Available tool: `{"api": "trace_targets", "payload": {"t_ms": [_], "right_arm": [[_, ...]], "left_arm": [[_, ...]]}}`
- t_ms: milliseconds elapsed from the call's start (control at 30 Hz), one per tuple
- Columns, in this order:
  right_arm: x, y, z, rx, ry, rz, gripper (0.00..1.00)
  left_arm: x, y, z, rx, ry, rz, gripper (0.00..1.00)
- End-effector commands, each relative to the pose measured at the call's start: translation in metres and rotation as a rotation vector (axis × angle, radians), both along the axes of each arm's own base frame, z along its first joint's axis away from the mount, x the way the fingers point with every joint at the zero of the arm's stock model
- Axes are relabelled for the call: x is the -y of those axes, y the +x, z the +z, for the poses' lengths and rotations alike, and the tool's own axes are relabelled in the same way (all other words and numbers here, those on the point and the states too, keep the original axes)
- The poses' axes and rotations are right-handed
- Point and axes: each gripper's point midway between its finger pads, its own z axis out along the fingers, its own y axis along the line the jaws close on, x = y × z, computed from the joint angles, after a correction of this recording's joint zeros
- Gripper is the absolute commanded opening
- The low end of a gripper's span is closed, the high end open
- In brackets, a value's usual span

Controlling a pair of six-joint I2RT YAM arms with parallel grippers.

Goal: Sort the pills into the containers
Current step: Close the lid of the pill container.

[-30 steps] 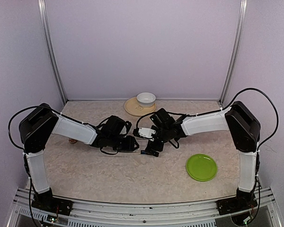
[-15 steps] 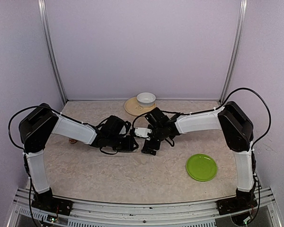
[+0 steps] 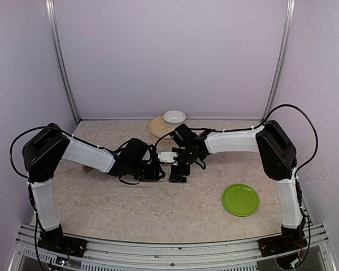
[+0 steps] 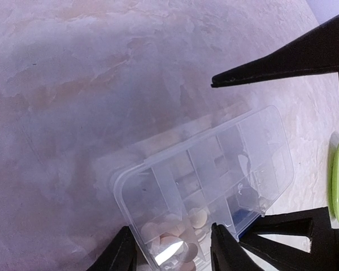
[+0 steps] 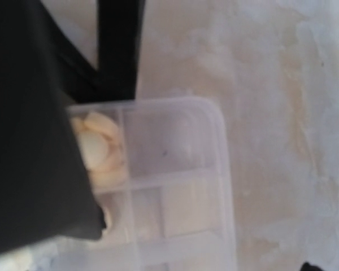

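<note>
Mottled beige tabletop fills the floor of a pale lilac booth, and the work sits near its centre in the overhead view. A white bowl on a tan plate stands at 12 o'clock from there, and a green plate lies well apart at about 4 o'clock. The pill box, clear and nearly see-through, lies flat on the table between the two arms. In the left wrist view its long axis runs from 7 o'clock to 1 o'clock. The pills, pale rounded discs, are heaped in one compartment at the 7 o'clock end, and most of the other cells look bare. The left gripper has its fingers set apart on either side of that near end, touching it or just beside it. Whether they truly clamp the plastic I cannot tell from this angle. The right gripper hangs over the far end of the box with its jaws spread wide, one finger at 1 o'clock and the other at 5 o'clock in the left wrist view, holding nothing. I judge the step in hand to be the right arm's approach for a pick from the heap, with sorting barely begun. The next move calls for narrowing those jaws, lining them up over the crowded cell, and lowering carefully between the thin walls to take a single pill while the box is kept from sliding.
</note>
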Motion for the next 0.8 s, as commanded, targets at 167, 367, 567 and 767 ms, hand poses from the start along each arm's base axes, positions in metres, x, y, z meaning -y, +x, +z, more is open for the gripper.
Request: {"api": "trace_targets", "payload": {"t_ms": [167, 367, 567, 767], "right_arm": [[-0.008, -0.038, 0.036, -0.073, 0.114, 0.143, 1.0], [-0.006, -0.046, 0.074, -0.049, 0.201, 0.132, 1.0], [-0.001, -0.05, 0.084, -0.039, 0.232, 0.112, 1.0], [0.008, -0.05, 0.082, -0.032, 0.228, 0.072, 1.0]], "left_arm": [[-0.043, -0.042, -0.061, -0.194, 0.192, -0.01, 0.48], [-0.043, -0.036, -0.055, -0.181, 0.188, -0.002, 0.49], [-0.045, -0.034, -0.051, -0.17, 0.187, 0.006, 0.56], [-0.046, -0.026, -0.04, -0.147, 0.178, 0.024, 0.64]]}}
